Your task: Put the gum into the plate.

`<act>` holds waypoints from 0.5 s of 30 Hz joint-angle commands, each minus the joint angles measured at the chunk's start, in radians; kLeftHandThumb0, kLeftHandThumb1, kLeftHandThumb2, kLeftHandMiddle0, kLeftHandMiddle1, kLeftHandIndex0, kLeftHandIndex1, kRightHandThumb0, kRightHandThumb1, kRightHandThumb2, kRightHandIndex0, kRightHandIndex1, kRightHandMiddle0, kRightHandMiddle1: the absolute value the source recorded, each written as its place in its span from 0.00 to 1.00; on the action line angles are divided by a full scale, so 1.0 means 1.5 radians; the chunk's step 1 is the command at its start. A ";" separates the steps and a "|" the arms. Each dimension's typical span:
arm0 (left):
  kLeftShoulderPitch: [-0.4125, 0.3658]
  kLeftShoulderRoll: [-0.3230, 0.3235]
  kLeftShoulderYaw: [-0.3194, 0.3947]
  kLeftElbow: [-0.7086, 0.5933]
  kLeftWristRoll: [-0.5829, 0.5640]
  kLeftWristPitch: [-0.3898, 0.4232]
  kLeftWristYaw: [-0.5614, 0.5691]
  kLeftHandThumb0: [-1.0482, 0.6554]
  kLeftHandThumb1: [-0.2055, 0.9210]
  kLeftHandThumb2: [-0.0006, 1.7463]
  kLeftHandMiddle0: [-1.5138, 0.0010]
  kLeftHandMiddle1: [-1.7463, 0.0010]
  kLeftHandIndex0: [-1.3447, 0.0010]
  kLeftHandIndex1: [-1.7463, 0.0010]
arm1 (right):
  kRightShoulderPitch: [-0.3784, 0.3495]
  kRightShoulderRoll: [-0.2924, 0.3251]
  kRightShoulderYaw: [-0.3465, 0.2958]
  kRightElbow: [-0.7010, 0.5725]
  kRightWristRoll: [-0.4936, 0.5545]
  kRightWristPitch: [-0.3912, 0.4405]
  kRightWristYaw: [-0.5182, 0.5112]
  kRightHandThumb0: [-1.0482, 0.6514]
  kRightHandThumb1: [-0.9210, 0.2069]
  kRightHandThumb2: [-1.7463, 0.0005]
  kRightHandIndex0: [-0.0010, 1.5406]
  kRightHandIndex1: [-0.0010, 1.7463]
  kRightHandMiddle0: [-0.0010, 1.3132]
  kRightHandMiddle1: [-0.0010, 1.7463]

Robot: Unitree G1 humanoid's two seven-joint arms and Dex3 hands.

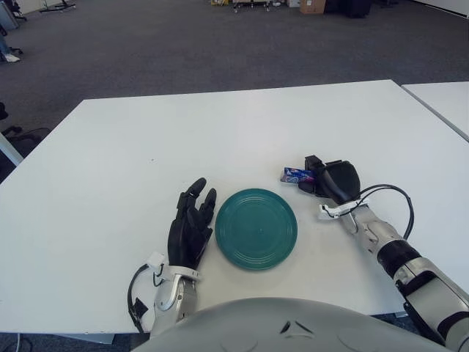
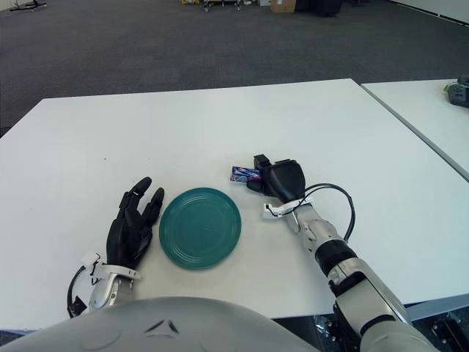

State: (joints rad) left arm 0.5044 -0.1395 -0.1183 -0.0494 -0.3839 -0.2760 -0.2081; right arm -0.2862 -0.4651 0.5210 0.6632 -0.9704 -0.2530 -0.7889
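Right of the plate (image 1: 256, 228), right hand (image 1: 331, 180) grasps gum (image 1: 296, 175) — left hand (image 1: 190, 224) released

path gum (image 1: 294, 175) to plate (image 1: 256, 228) — bare table (image 1: 220, 132) between | left hand (image 1: 192, 224) just beside plate's left rim

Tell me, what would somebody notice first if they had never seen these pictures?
Probably the round green plate on the white table, right in front of the robot. Next, the robot's black right hand, just right of the plate, with its fingers at a small blue gum pack. The left hand shows open just left of the plate.
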 commanded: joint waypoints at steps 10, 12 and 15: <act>-0.002 -0.007 0.018 0.017 -0.003 0.019 0.004 0.07 1.00 0.52 0.76 0.99 1.00 0.56 | 0.009 -0.040 -0.078 -0.242 0.054 0.004 0.162 0.33 0.05 0.60 0.81 1.00 0.77 1.00; -0.004 -0.006 0.020 0.018 -0.008 0.022 0.001 0.07 1.00 0.52 0.76 0.99 1.00 0.55 | 0.005 -0.041 -0.088 -0.273 0.052 0.006 0.173 0.34 0.05 0.59 0.78 1.00 0.73 1.00; -0.005 -0.006 0.022 0.019 -0.012 0.024 -0.001 0.07 1.00 0.52 0.76 0.99 1.00 0.54 | 0.008 -0.044 -0.101 -0.320 0.052 0.008 0.199 0.34 0.05 0.59 0.76 1.00 0.71 1.00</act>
State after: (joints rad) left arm 0.5007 -0.1388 -0.0980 -0.0494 -0.3898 -0.2710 -0.2094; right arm -0.2600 -0.5248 0.3917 0.2551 -0.8950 -0.2450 -0.5253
